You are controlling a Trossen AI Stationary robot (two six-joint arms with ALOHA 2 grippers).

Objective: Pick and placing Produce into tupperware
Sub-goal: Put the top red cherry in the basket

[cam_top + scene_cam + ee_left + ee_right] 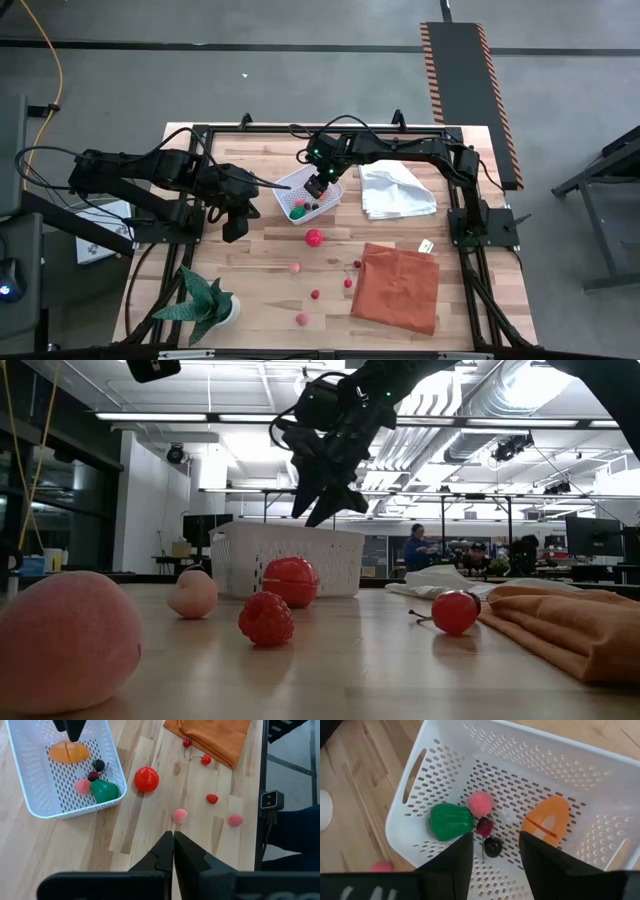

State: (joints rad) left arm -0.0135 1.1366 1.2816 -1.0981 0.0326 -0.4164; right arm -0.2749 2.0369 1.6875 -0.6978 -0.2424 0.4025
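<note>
Right pincer point(495, 857) agape over tupperware point(600, 785)

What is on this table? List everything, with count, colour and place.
tupperware: one, white, middle of the table toward the back
produce in the tupperware: five; orange, green, pink, dark red, black
loose produce: six, red and pink, on the wood in front of the tupperware
white cloth: one, right of the tupperware
orange cloth: one, front right
potted plant: one, green, front left
left pincer: dark, shut, left of the tupperware
right pincer: dark, open, above the tupperware
</note>
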